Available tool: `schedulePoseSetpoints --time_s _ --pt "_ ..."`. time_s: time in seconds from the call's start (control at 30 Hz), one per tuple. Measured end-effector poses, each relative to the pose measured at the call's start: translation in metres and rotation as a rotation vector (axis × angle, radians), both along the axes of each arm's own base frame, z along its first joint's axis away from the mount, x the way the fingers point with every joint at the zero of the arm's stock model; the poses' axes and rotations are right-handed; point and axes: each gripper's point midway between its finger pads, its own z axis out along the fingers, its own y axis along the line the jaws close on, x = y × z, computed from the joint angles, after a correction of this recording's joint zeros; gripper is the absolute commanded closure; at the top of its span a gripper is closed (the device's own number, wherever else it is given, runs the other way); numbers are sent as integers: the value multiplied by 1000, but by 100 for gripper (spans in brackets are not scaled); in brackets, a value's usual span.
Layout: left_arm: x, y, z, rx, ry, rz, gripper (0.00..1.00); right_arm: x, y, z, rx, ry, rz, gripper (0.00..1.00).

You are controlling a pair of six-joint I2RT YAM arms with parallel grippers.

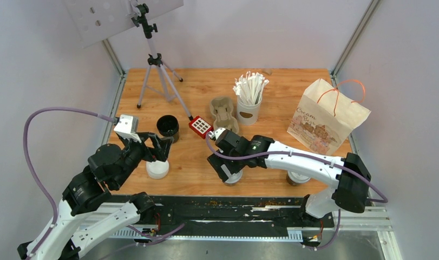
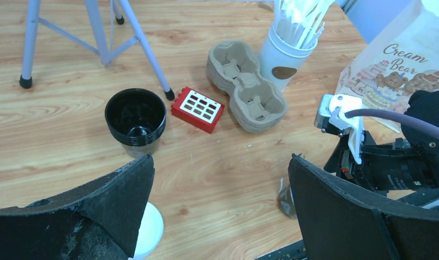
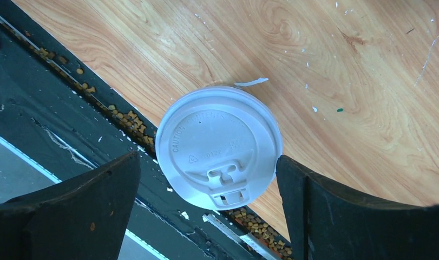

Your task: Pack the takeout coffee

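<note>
One takeout coffee cup [image 1: 234, 178], dark with a flat white lid [image 3: 220, 145], stands near the table's front edge. My right gripper [image 1: 229, 169] [image 3: 207, 158] hovers straight above it, open, with a finger on each side of the lid. From the left wrist camera this same cup [image 2: 284, 201] peeks out beside the right finger. A second lidded cup [image 1: 298, 177] stands further right, mostly hidden under the right arm. My left gripper [image 1: 158, 150] [image 2: 220, 162] is wide open over bare wood, holding nothing. A white round lid [image 1: 157, 169] [image 2: 149, 233] lies just below its left finger; what it sits on is hidden.
A stack of black cups [image 1: 167, 126] [image 2: 136, 116], a red keypad-like block [image 1: 201, 126], beige pulp trays [image 1: 223, 112] and a white cup of paper-wrapped sticks [image 1: 249, 105] stand mid-table. A paper bag [image 1: 325, 116] stands at the right. A tripod [image 1: 157, 70] is at the back left.
</note>
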Motion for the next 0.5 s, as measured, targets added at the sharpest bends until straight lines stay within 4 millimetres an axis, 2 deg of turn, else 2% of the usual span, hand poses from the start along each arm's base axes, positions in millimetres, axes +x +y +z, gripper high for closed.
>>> schedulePoseSetpoints --time_s 0.27,0.5 --pt "2 1 -8 19 11 15 0 -3 -2 -14 -74 -18 13 13" --pt "3 2 -13 31 21 20 0 0 -4 -15 -86 -35 9 18"
